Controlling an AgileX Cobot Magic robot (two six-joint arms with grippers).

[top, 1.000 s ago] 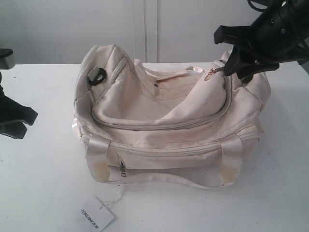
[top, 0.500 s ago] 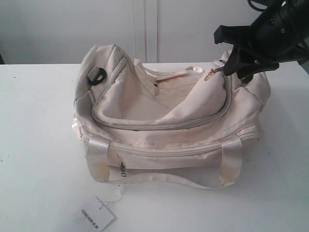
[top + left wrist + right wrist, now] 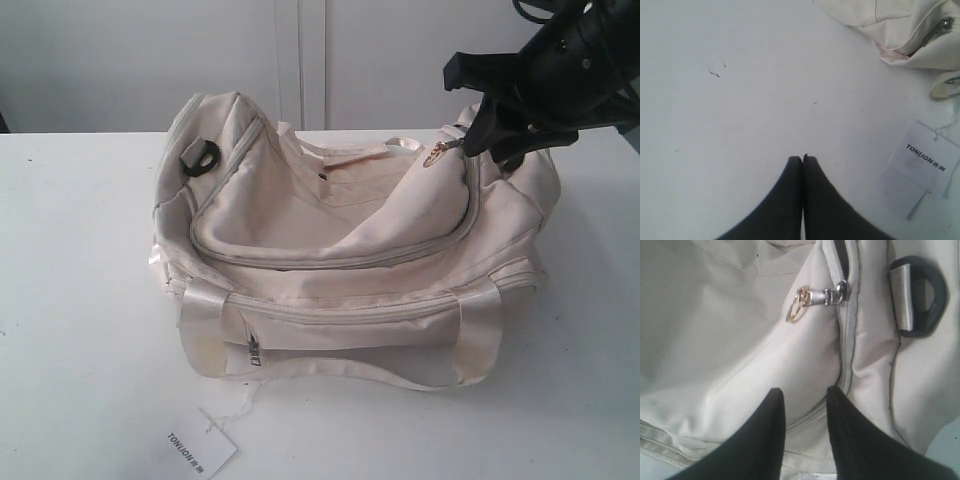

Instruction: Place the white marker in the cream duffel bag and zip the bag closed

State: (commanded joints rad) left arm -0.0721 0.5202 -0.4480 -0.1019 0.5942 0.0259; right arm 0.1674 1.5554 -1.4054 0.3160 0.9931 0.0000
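Just ahead of the right fingers (image 3: 468,143), in the exterior view, sits the gold pull (image 3: 437,152) at the bag's (image 3: 340,260) right end. No marker shows anywhere — likely it is inside, though I cannot confirm that. A tag (image 3: 200,452) lies on the surface (image 3: 80,300), well apart from those fingers.

Left wrist view: the left fingers (image 3: 802,160) are pressed together with nothing between them, over bare surface, with the tag off to one side.

Right wrist view: the right fingers stand parted and empty above the fabric, straddling the closed run of zip. The pull lies beyond their tips, not touching them. Past the slider (image 3: 841,287) a dark gap shows, so the zipping looks unfinished. To do it well, advance until the pull's flat tab lies between the tips. Pinch the tab rather than the loose ring, then draw along the zip line — steadily, so the soft fabric doesn't bunch.
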